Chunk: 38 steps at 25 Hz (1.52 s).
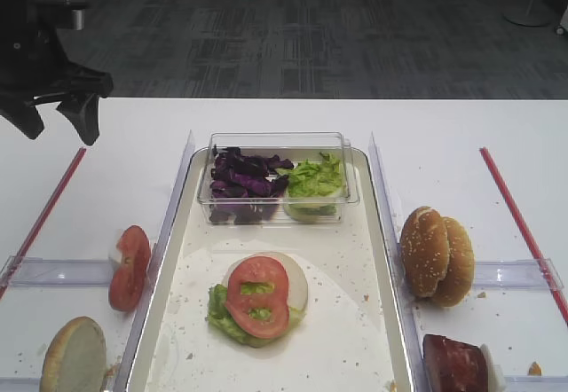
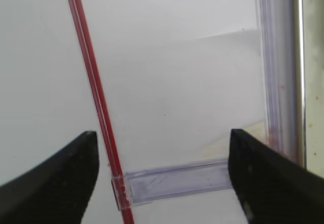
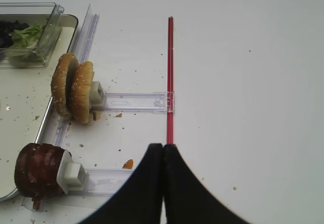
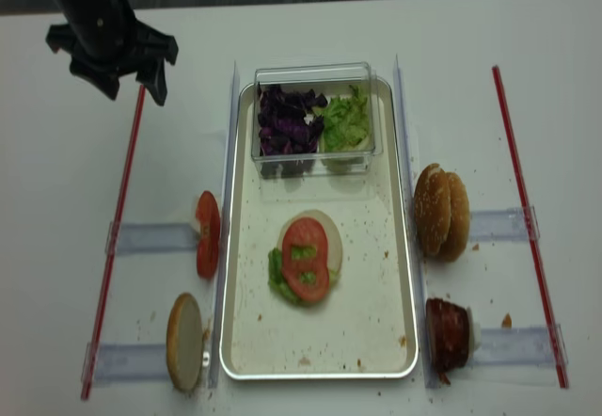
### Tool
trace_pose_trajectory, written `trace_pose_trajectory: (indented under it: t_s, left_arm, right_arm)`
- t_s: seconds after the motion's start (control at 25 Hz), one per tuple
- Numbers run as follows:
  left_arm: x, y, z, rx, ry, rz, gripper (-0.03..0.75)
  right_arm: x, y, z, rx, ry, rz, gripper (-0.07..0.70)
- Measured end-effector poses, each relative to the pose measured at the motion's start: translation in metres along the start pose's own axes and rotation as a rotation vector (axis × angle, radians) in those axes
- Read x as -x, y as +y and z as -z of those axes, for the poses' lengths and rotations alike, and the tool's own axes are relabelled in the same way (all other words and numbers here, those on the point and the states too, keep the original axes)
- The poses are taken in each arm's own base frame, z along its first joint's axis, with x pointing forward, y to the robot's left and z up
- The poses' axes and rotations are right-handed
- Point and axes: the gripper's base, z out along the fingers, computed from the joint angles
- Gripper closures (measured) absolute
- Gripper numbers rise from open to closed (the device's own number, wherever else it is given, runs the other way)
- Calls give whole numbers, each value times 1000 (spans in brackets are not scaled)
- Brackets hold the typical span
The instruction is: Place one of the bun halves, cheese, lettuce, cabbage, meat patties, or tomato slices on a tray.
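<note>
On the tray (image 1: 351,330) lies a stack of a pale bun half (image 1: 297,278), lettuce (image 1: 222,314) and tomato slices (image 1: 258,294) on top. More tomato slices (image 1: 130,268) and a flat bun half (image 1: 74,355) stand left of the tray. Sesame bun halves (image 1: 437,255) and a meat patty (image 1: 454,364) stand on its right. Cabbage (image 1: 241,177) fills half of a clear tub. My left gripper (image 1: 60,129) hangs open and empty over the far left table, by a red strip (image 2: 93,89). My right gripper (image 3: 163,147) is shut on nothing, right of the meat patty (image 3: 39,171).
The clear tub (image 1: 277,199) sits at the tray's far end and also holds lettuce (image 1: 312,179). Clear plastic rails (image 1: 53,271) and red strips (image 1: 519,219) lie on both sides of the tray. Crumbs dot the tray floor and the table.
</note>
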Motion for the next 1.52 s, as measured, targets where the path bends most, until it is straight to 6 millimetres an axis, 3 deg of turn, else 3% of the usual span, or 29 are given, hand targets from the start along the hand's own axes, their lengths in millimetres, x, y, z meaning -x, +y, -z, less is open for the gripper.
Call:
trace_pose_trajectory:
  t_s: [0.2,0.36,0.56,0.72,0.88,1.2,1.52]
  left_arm:
    - [-18,-1,24,2,-34,0,223]
    - [-38,-2,59,4,-108,41,223]
    - [-78,-3,108,19,-219,52,223]
    - [-118,-5,131,25,-274,51,223]
    - [-159,-7,137,26,-295,51,224]
    - [-237,-12,126,25,-314,52,224]
    - [-310,-20,121,-18,-457,56,224]
  right_arm:
    - [0,0,0,0,0,0,595]
    - [0,0,0,0,0,0,595]
    - [0,0,0,0,0,2,595]
    - [0,0,0,0,0,2,595]
    - [0,0,0,0,0,2,595]
    - [0,0,0,0,0,2,595]
    - [0,0,0,0,0,2,595]
